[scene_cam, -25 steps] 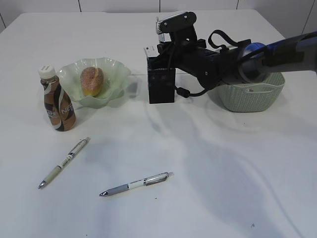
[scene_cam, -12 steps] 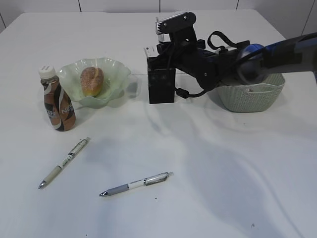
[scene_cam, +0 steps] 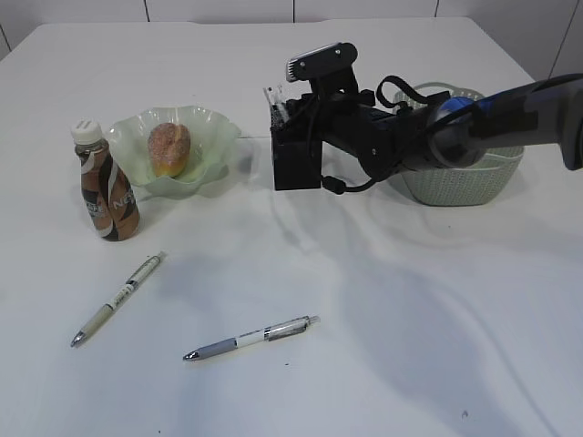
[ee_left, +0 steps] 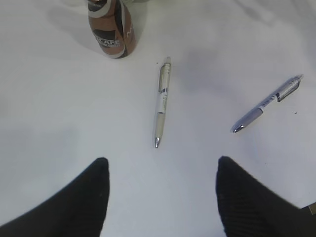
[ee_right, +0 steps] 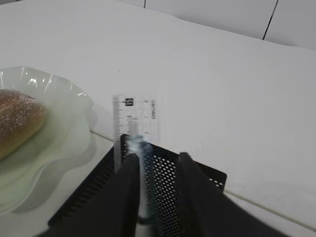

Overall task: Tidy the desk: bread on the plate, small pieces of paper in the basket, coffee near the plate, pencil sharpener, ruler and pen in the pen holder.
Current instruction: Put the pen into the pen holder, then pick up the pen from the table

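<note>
My right tool (ee_right: pixel 157 197), jaws slightly apart around a pen (ee_right: pixel 141 182), hangs over the pen holder (ee_right: pixel 168 170) below; lateral withdrawal risks tipping it.

Below me spreads a plain white table (scene_cam: pixel 419 337). Beyond its far edge I see pale wall panels (scene_cam: pixel 219 8), split by dark seams.

plate (scene_cam: pixel 214 137): glossy translucent | pen holder (ee_right: pixel 168 168): perforated black mesh | basket (scene_cam: pixel 474 177): woven
</note>
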Available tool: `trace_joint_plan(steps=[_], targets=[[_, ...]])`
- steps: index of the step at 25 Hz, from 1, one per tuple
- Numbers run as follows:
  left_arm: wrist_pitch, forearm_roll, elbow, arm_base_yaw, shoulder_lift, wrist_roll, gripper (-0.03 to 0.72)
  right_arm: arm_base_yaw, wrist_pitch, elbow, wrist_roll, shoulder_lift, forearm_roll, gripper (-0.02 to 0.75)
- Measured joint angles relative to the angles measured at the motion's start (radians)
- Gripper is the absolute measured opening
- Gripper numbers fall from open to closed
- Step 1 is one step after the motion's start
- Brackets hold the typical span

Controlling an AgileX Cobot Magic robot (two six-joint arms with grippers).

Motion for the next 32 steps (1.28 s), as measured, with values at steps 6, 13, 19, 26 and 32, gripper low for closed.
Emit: trace_joint_plan(steps=[6,13,19,26,32], targets=[[0.0,0.0,0.0,0.0,0.0,0.0,0.474,0.0,-0.01,-0.001,0.011,0.0,0.0,0.296],[0.0,0.005,0.0,0.0,0.0,0.0,0.474,0.0,0.114,-0.001,0.057,-0.056,0.0,0.302],[0.008,0.02,-0.023,0.0,0.009,0.0,0.474,0.0,0.391,-0.002,0.114,-0.212,0.006,0.302],[0.184,0.039,-0.123,0.0,0.158,0.0,0.474,0.0,0.741,-0.044,0.119,-0.363,0.009,0.302],[0.203,0.054,-0.188,0.0,0.316,0.008,0.474,0.0,1.147,-0.171,0.121,-0.451,0.01,0.301]])
